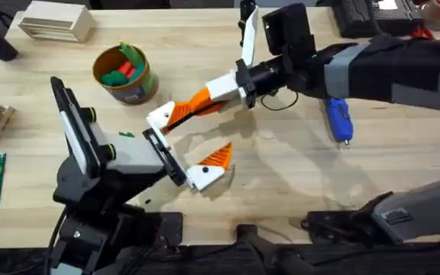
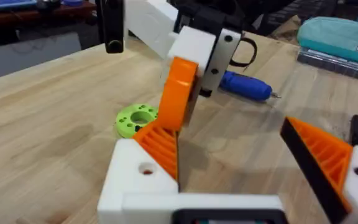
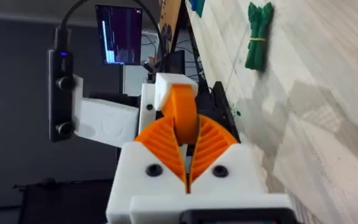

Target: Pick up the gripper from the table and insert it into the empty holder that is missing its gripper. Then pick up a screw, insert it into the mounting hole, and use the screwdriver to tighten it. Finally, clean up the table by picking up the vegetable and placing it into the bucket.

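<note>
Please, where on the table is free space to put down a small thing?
The table lies bare right of the left pincer and below the screwdriver; also between the bucket and the right pincer. It is crowded where both pincers meet.

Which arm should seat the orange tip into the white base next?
Right. The right tool grips the orange tip, right at the white base on the left arm's open tool.
</note>
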